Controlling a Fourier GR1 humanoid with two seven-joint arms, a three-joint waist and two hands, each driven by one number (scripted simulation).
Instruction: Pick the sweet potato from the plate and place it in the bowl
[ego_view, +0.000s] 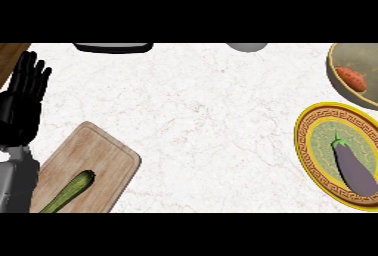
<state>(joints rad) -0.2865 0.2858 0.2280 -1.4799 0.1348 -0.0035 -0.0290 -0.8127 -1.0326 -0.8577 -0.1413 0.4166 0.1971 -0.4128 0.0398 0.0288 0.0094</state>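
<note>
White marbled counter (199, 115) fills the view from edge to edge. At far left the left hand (22, 97) rests by the edge, fingers straight and pointing up, holding nothing. Just right of its forearm lies a wooden board (100, 160) with a green cucumber (70, 191) on its lower part. Along the top edge sit a dark, flat object (113, 47) and a pale rounded one (246, 47), both cut off so that I cannot tell what they are.

At right, a gold-rimmed plate (314, 125) carries a purple eggplant (354, 169). Above it, near but apart, is the bowl (338, 80), and the sweet potato (350, 78) lies inside it against the left wall. No sweet potato shows on the plate. The right hand is out of view, so I cannot tell how its fingers stand.

Judging by this layout, the placing looks done, and the step in hand is to finish cleanly. Any arm working on the right side should lift straight up and away from the bowl before drawing back, so as not to catch the rim or sweep the eggplant off the plate just below. The left hand is well apart from all of this and can stay put.
</note>
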